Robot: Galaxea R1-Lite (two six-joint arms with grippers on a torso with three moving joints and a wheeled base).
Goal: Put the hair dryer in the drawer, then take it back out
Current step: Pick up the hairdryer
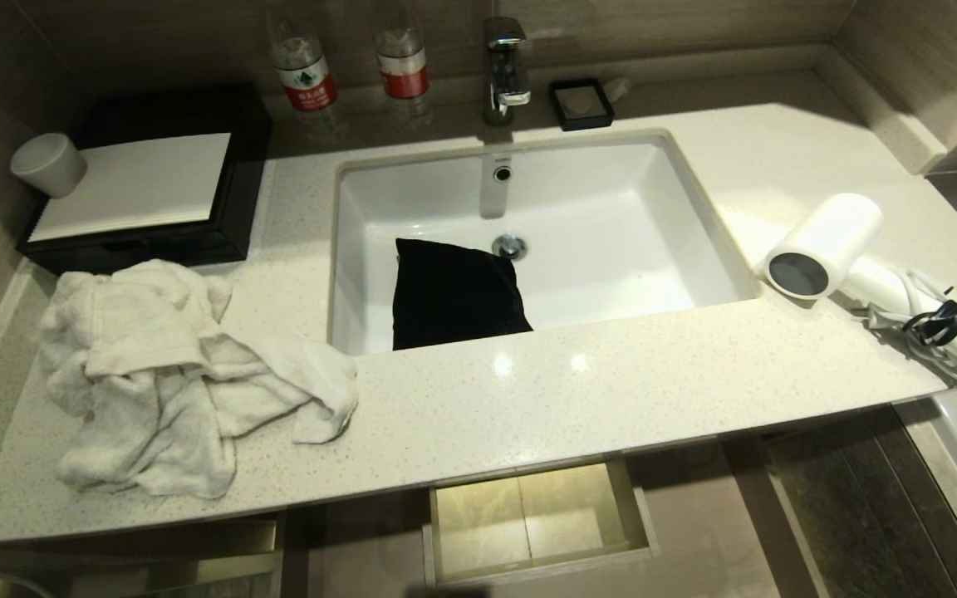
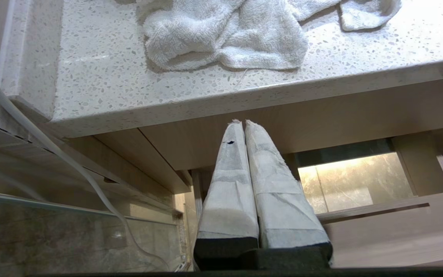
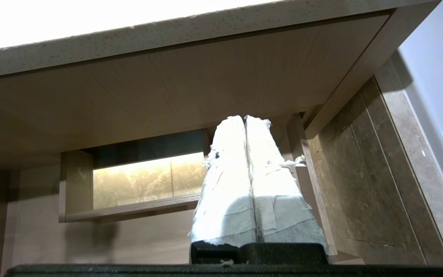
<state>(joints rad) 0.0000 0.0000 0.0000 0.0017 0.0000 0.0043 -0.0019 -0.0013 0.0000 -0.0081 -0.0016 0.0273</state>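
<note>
The white hair dryer [image 1: 827, 245] lies on the speckled counter at the far right, its dark round end facing the sink and its grey cord [image 1: 931, 320] bundled by the handle. Below the counter the light-brown wood-grain drawer [image 1: 694, 507] stands pulled out, with its boxed cutout [image 1: 433, 531] showing lit floor. Neither gripper shows in the head view. My left gripper [image 2: 243, 122] hangs shut and empty below the counter edge, in front of the drawer [image 2: 379, 234]. My right gripper [image 3: 244, 117] is likewise shut and empty, with the drawer [image 3: 90, 238] to one side of it.
A crumpled white towel [image 1: 171, 374] covers the counter's left. The sink [image 1: 653, 216] holds a black pouch [image 1: 453, 295]. At the back stand a black tissue box [image 1: 138, 191], a white cup [image 1: 48, 164], two bottles [image 1: 304, 71], a faucet [image 1: 505, 66] and a soap dish [image 1: 581, 104].
</note>
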